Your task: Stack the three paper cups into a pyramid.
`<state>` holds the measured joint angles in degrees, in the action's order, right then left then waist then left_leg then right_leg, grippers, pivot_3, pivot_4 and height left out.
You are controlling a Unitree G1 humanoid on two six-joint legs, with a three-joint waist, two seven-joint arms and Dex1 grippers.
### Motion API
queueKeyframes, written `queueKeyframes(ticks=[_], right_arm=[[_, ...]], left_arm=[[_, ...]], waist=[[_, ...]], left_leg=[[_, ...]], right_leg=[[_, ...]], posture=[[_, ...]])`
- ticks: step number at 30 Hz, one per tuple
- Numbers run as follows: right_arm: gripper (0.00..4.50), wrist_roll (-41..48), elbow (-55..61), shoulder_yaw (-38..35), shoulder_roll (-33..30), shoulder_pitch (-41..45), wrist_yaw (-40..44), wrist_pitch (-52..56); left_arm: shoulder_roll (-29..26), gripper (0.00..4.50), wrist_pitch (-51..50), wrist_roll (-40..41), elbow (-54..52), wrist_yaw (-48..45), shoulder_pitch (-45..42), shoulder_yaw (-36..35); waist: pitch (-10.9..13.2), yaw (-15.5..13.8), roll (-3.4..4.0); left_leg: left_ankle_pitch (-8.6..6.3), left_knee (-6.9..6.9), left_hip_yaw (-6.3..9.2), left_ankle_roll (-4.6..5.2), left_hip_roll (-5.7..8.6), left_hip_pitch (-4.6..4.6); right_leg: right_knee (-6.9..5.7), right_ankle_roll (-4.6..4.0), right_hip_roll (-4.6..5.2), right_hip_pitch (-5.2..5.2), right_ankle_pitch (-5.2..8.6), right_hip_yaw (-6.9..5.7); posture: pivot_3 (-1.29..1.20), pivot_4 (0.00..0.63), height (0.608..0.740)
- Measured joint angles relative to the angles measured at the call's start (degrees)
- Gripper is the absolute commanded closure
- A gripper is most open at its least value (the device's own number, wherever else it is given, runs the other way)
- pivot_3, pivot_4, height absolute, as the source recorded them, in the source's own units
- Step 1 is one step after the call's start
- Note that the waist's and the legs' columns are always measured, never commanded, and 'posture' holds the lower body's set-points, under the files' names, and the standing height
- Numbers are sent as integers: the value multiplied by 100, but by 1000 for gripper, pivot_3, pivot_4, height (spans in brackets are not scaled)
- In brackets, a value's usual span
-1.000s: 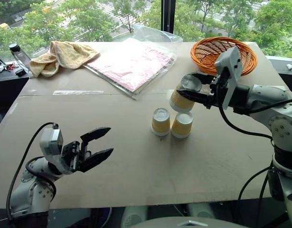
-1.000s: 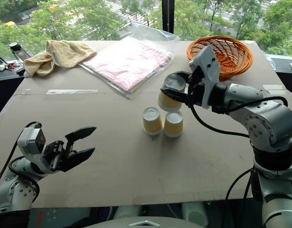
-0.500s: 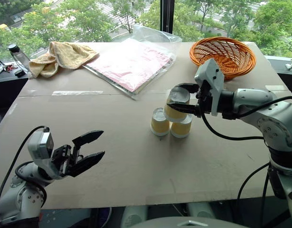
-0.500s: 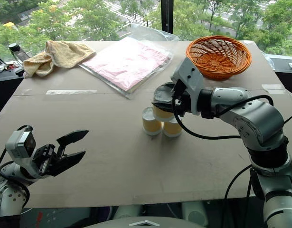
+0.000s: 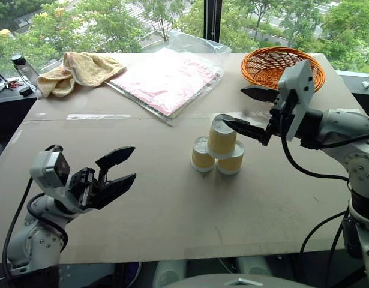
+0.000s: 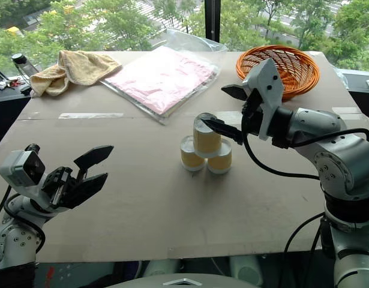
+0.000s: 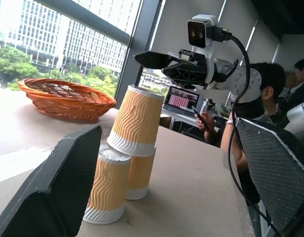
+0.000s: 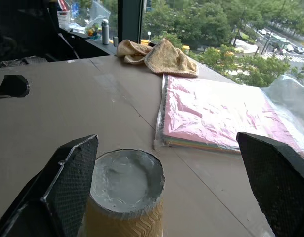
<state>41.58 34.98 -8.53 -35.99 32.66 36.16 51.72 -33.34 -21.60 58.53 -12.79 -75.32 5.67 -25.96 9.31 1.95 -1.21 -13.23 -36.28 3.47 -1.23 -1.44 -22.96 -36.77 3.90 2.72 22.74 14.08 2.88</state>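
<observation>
a second ago the right gripper (image 5: 251, 110) was clamped on the top cup (image 5: 222, 136), carrying it in the air beside the other two; now that cup is sitting on the pair and the fingers are standing spread wide apart, one above and behind the cup's base, one just beside it, gripping nothing. the arm is pulling back a little toward the orange basket (image 5: 282, 67). the left gripper (image 5: 117, 171) is hanging over the near edge of the table (image 5: 172, 204), well apart from the cups, its fingers open and empty as before, a little higher than it was.

the three paper cups are standing about the middle of the table, nearer than the orange basket and off to its left. the left bottom cup (image 5: 203, 154) and the right bottom cup (image 5: 231, 159) are standing side by side, touching, upside down with pale bases up. the top cup is resting across both of them, also upside down, wide rim down and base up, its long axis leaning slightly off upright in the left wrist view.

a pink plastic-wrapped sheet pack (image 5: 167, 78) and a yellow towel (image 5: 76, 71) are lying farther left of the basket.
</observation>
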Motion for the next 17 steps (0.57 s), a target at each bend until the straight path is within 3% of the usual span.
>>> queueKeyframes(ticks=[5,7,13,17], right_arm=[[90,198,413,-981,-484,-1575,454,-424],[90,-5,502,-1464,-557,-2764,777,-880],[90,-955,34,-2227,-141,-5707,1702,-2499],[90,-1244,-300,-2303,82,-6311,1924,-3253]], left_arm=[[7,0,12,-427,43,305,104,228],[-11,0,-1,-680,71,558,165,332],[-59,0,94,-1346,60,971,634,425],[-134,0,170,-1692,-4,1077,674,607]], waist=[[-1,-31,-3],[-3,-82,-6],[-15,-135,-24],[-18,-75,-22]], left_leg=[[0,0,-5,0,1,2],[0,-1,-5,0,0,5],[0,-2,-12,0,0,13],[0,-10,-38,0,-10,40]], right_leg=[[1,-1,0,-2,1,5],[1,-1,-1,-4,3,5],[3,-10,0,-12,14,11],[1,6,1,-20,27,25]], posture=[[0,150,740],[0,150,740],[0,150,740],[0,150,740]])
